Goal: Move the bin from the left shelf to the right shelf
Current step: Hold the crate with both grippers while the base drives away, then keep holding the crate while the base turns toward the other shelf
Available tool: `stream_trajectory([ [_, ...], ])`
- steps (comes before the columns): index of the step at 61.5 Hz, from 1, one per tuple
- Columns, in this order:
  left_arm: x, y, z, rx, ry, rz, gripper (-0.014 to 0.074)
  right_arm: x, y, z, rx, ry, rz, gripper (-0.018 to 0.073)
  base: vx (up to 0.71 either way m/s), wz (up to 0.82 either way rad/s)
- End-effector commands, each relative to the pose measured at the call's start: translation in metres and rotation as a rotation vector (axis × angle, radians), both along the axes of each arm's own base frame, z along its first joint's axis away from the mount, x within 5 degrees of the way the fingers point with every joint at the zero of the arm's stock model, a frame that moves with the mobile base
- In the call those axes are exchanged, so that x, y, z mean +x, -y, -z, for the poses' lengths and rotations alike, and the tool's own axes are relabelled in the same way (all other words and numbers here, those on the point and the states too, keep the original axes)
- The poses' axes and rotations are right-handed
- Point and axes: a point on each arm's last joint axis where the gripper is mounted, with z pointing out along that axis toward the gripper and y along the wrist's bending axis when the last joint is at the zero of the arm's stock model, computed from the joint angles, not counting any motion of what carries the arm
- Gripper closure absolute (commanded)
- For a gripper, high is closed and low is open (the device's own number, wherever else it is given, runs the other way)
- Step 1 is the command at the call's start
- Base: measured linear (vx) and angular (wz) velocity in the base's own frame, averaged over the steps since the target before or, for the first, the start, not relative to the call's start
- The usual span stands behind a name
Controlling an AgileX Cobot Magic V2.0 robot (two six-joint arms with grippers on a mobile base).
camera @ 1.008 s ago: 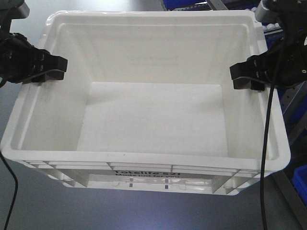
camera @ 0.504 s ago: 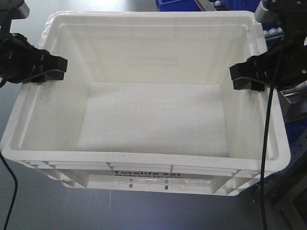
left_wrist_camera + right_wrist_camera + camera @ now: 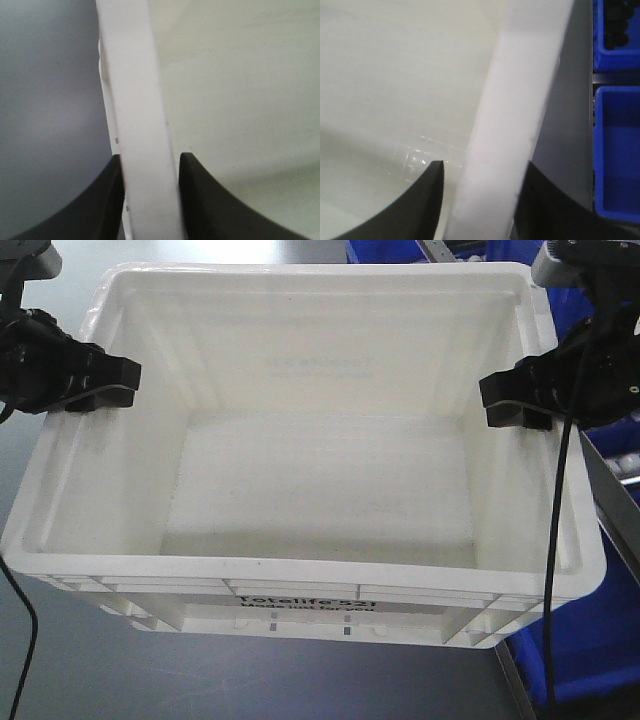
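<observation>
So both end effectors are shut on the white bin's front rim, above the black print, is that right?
Not quite: both are shut on the bin, but on its side rims, the left end effector on the left one and the right end effector on the right one, as the front-facing view shows.

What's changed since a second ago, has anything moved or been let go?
The surroundings slid past the carried bin: a blue bin now fills the lower right, where only a corner showed before, so the robot seems to be travelling. Nothing was let go. The left gripper and right gripper stay clamped on the same rim spots.
</observation>
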Motion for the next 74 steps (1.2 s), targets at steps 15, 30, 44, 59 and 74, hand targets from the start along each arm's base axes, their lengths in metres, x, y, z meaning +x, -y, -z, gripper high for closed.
stream_trajectory([
  [15, -0.0036, 0.0005, -0.0328, -0.04, 0.173, -0.003, 0.0598, -0.0022, 0.0042, -0.0267, 0.005, 0.161, 0.01, 0.0564, 0.47, 0.26],
  [30, -0.0036, 0.0005, -0.0328, -0.04, 0.173, -0.003, 0.0598, -0.0022, 0.0042, -0.0267, 0.005, 0.161, 0.01, 0.0564, 0.48, 0.28],
  [44, -0.0036, 0.0005, -0.0328, -0.04, 0.173, -0.003, 0.0598, -0.0022, 0.0042, -0.0267, 0.005, 0.161, 0.01, 0.0564, 0.49, 0.19],
  [59, -0.0037, 0.0006, -0.0327, -0.04, 0.171, -0.003, 0.0598, -0.0021, 0.0042, -0.0267, 0.006, 0.161, 0.01, 0.0564, 0.5, 0.08],
  [74, -0.0035, 0.0005, -0.0329, -0.041, 0.175, -0.004, 0.0598, -0.0019, 0.0041, -0.0264, 0.005, 0.159, 0.01, 0.0564, 0.51, 0.01],
])
